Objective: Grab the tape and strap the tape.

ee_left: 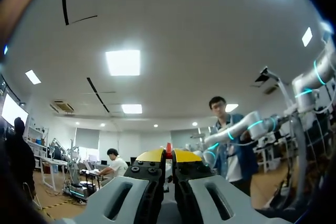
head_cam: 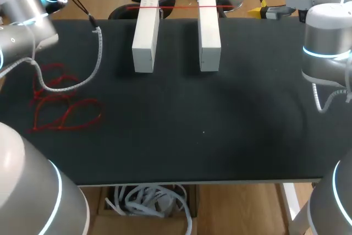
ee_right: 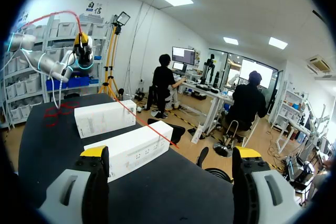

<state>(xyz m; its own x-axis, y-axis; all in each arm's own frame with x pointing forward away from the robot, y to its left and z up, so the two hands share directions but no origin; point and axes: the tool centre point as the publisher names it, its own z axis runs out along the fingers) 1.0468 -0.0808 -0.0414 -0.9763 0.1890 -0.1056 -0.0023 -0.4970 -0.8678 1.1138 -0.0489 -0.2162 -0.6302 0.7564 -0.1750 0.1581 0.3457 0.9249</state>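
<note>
A thin red tape runs taut across the far ends of two white blocks that stand side by side on the black table. In the left wrist view my left gripper is raised off the table and shut on the red tape, which pokes out between its yellow tips. The right wrist view shows my right gripper open and empty, low over the table, with both blocks ahead of it. There the tape slants over the blocks, with my left gripper high beyond them.
A loose heap of red tape lies on the table's left side. My left arm's grey coiled cable hangs over that area. My right arm stands at the right edge. Bare black table lies in front of the blocks.
</note>
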